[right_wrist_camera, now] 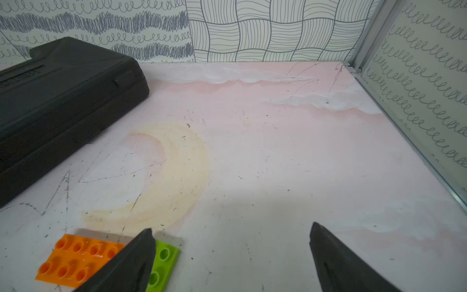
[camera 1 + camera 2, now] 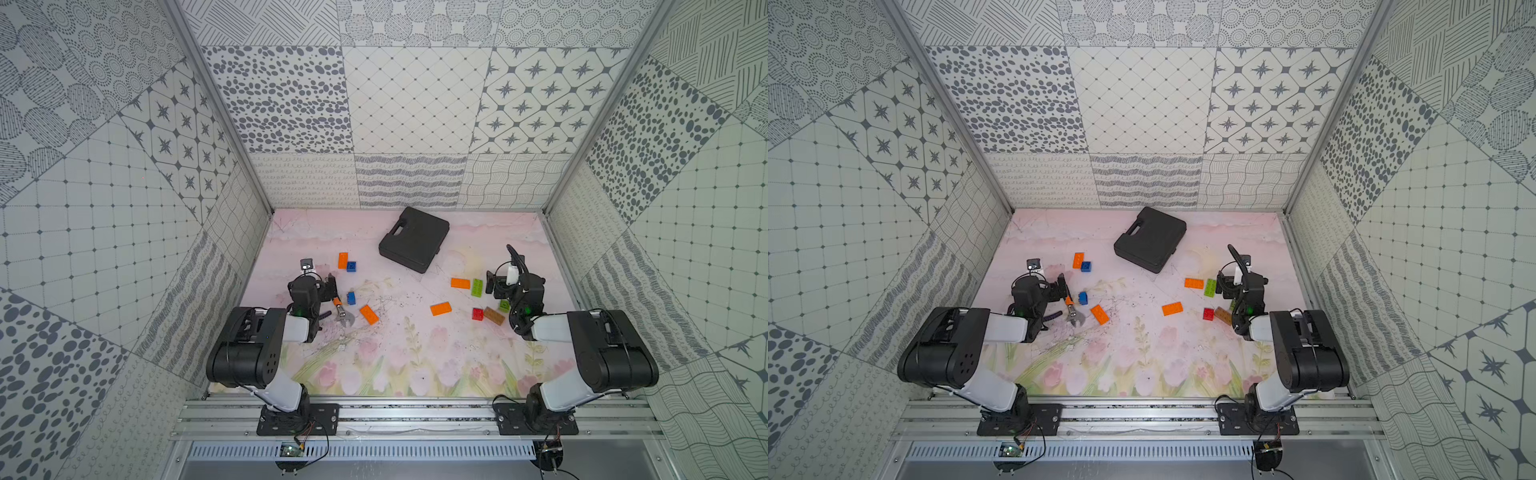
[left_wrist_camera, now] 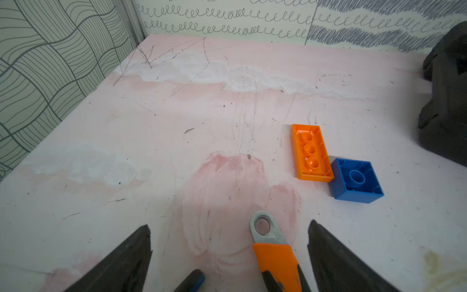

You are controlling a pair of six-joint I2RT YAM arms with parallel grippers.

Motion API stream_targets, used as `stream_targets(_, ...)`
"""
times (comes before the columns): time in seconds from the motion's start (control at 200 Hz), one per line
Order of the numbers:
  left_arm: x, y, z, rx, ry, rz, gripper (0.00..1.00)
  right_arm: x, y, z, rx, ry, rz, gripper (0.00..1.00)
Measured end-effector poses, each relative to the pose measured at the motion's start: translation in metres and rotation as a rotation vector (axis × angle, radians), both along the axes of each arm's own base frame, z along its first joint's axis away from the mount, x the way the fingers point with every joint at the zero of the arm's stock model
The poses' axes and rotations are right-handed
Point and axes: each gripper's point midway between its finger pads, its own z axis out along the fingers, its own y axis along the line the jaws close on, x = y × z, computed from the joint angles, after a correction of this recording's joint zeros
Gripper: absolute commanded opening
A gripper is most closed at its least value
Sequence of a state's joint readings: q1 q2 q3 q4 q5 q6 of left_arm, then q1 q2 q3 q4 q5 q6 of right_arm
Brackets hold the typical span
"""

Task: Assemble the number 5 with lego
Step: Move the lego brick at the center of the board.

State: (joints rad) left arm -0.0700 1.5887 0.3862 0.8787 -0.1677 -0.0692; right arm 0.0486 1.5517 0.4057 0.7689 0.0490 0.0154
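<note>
Fingers (image 3: 121, 265) of the left gripper (image 3: 230, 225) are standing wide apart, gripping nothing. The orange-handled tool (image 3: 275, 255) is showing between them, lying on the table (image 3: 177, 121). The right gripper (image 1: 232, 227) is likewise gaping and empty, one finger partly hiding the long green brick (image 1: 164, 257) beside a studs-up orange brick (image 1: 75, 257). The lego is lying loose and scattered. An upturned orange brick (image 3: 312, 153) is touching an upturned blue brick (image 3: 356, 180) ahead of the left gripper. A red brick (image 2: 478, 313) is sitting just beside a brown brick (image 2: 494, 316) near the right gripper. A black case (image 2: 414, 239) is resting at the back.
</note>
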Motion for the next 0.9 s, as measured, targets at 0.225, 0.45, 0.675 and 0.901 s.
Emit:
stream_targets(0.225, 0.0, 0.0, 0.0, 0.0, 0.0, 0.0, 0.99, 0.0, 0.0, 0.0, 0.0, 0.0, 0.0, 0.99)
stream_targets(0.45, 0.0, 0.0, 0.0, 0.0, 0.0, 0.0, 1.0, 0.0, 0.0, 0.0, 0.0, 0.0, 0.0, 0.99)
stream_targets(0.675, 0.0, 0.0, 0.0, 0.0, 0.0, 0.0, 1.0, 0.0, 0.0, 0.0, 0.0, 0.0, 0.0, 0.99)
stream_targets(0.901, -0.0065, -0.0027, 0.0035, 0.021, -0.014, 0.009, 0.99, -0.0003, 0.0039, 0.0018, -0.007, -0.004, 0.008, 0.99)
